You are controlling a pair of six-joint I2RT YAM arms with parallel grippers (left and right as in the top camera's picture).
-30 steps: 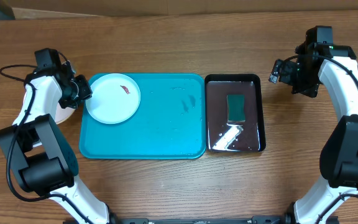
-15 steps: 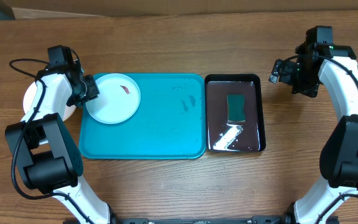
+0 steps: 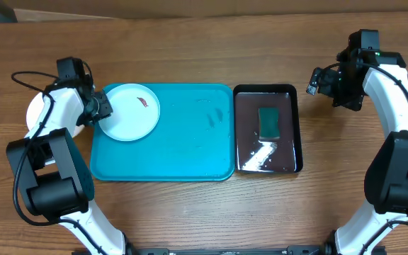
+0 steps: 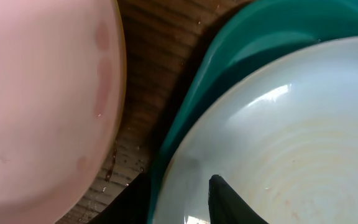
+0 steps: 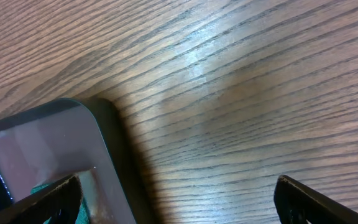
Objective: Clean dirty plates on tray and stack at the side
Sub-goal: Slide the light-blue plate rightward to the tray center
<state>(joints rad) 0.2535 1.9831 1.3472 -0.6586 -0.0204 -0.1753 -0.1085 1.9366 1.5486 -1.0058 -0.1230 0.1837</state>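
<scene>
My left hand [image 3: 103,110] straddles the rim of the white plate [image 3: 128,113] in the far-left corner of the teal tray [image 3: 183,152]; whether it is clenched, I cannot tell. My right hand [image 3: 316,81] hangs released over the bench [image 3: 190,212] beyond the black tray [image 3: 296,134].

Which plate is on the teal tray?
The white plate with the reddish smear, at the tray's left end; the other plate lies off it.

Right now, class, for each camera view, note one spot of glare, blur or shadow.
Overhead: sharp and evenly lit, but a white glare streak lies on the glossy black tray. Left wrist: very close and soft, with a bright highlight on the white plate. Right wrist: a broad pale sheen across the wooden table.
</scene>
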